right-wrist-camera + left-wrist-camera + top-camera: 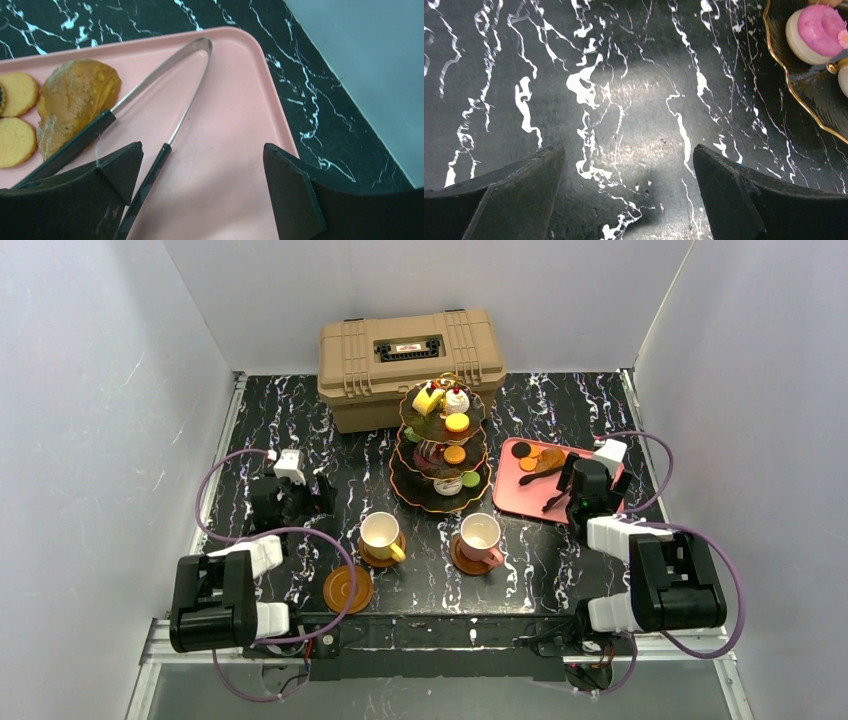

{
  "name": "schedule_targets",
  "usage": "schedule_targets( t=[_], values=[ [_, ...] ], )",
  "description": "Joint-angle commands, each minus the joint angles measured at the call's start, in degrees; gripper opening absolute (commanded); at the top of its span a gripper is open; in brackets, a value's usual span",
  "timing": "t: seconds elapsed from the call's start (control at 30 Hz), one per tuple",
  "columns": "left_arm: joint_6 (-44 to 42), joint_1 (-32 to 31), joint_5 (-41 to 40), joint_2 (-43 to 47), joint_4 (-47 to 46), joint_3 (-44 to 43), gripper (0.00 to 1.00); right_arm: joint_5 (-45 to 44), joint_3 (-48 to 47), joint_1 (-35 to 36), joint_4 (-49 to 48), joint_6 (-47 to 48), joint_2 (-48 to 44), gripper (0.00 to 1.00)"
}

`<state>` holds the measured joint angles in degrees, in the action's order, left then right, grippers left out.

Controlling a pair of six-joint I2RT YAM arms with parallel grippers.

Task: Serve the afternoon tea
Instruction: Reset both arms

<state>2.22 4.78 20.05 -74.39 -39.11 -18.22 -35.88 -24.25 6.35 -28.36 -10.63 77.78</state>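
Observation:
The three-tier black stand (443,446) with gold rims holds small pastries and macarons at the table's middle back. A yellow cup (381,535) and a pink cup (481,534) each sit on a brown saucer in front of it. A third saucer (348,588) lies bare at the front left. My left gripper (322,496) is open and empty over bare table (629,155), left of the stand; its bottom tier's rim (791,90) and a pink-topped pastry (816,30) show there. My right gripper (560,490) is open (202,155) over the pink tray (235,115), beside metal tongs (150,95).
A tan toolbox (410,365) stands behind the stand. The pink tray (520,498) holds a brown pastry (77,105) and round biscuits (17,92). White walls close in the black marbled table (300,420) on three sides.

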Motion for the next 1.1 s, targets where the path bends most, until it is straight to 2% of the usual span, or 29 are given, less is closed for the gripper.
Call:
schedule_targets(
  t=[0.0, 0.07, 0.17, 0.27, 0.4, 0.43, 0.5, 0.53, 0.63, 0.7, 0.77, 0.83, 0.9, 0.93, 0.97, 1.0, 1.03, 1.07],
  values=[
    [-1.9, -0.5, -3.2, 1.0, -12.0, 3.1, 0.98, 1.7, 0.4, -0.7, -14.4, 5.4, 2.6, 0.98],
    [-3.4, -0.5, -3.5, -1.5, -17.2, 4.2, 0.98, 3.6, 0.5, -1.2, -16.6, 4.8, 4.7, 0.98],
    [-3.8, -0.5, -3.6, -5.3, -20.2, 4.1, 0.98, 4.0, 0.7, -1.3, -19.0, 4.9, 7.6, 0.98],
    [-4.1, -0.6, -3.5, -7.5, -24.2, 5.3, 0.98, 7.0, 3.0, -1.3, -22.1, 6.0, 7.0, 0.98],
    [-4.5, -0.7, -1.8, -11.5, -35.2, 8.9, 0.98, 10.7, 5.5, -1.0, -25.8, 7.6, 6.8, 0.98],
    [-4.8, -0.7, -1.8, -10.6, -33.6, 8.9, 0.98, 10.8, 5.5, 0.4, -25.6, 9.3, 6.6, 0.98],
    [-4.5, -0.7, -2.3, -10.7, -32.7, 8.6, 0.98, 5.3, 4.5, 4.0, -24.6, 10.5, 6.9, 0.98],
    [-4.2, -0.7, -2.6, -11.1, -33.1, 8.3, 0.98, 4.5, 3.3, 4.7, -21.3, 10.3, 7.4, 0.98],
    [-4.1, -0.7, -2.9, -10.8, -30.5, 7.1, 0.98, 2.9, 0.4, 4.7, -19.3, 10.0, 10.1, 0.98],
    [-3.8, -0.7, -3.3, -10.9, -29.9, 6.7, 0.98, 1.3, 3.7, 4.5, -27.6, 10.5, 9.8, 0.98],
    [-3.8, -0.7, -3.1, -10.9, -29.5, 6.6, 0.98, 0.5, 5.6, 4.3, -30.0, 10.1, 9.7, 0.98],
    [-3.8, -0.7, -3.1, -10.9, -29.4, 6.4, 0.98, -0.8, 9.0, 4.8, -38.0, 10.5, 10.7, 0.98],
    [-3.9, -0.7, -3.1, -10.9, -29.4, 6.4, 0.98, 0.7, 12.3, 5.5, -44.9, 12.9, 11.8, 0.98],
    [-3.9, -0.7, -3.1, -10.9, -29.2, 6.4, 0.98, 3.4, 13.3, 6.0, -45.6, 13.1, 12.0, 0.98],
    [-3.9, -0.7, -3.0, -10.9, -29.1, 6.3, 0.98, 7.0, 15.2, 6.4, -51.5, 15.9, 13.6, 0.99],
    [-3.9, -0.7, -2.9, -11.0, -28.8, 6.1, 0.98, 6.1, 17.1, 7.5, -58.9, 18.3, 16.5, 0.98],
    [-3.9, -0.7, -2.9, -11.0, -28.2, 5.8, 0.98, 4.5, 18.6, 8.4, -62.2, 18.5, 16.4, 0.99],
    [-3.9, -0.7, -3.1, -10.9, -27.2, 5.1, 0.98, 4.2, 19.0, 8.5, -60.8, 17.9, 15.3, 0.99]
  ],
)
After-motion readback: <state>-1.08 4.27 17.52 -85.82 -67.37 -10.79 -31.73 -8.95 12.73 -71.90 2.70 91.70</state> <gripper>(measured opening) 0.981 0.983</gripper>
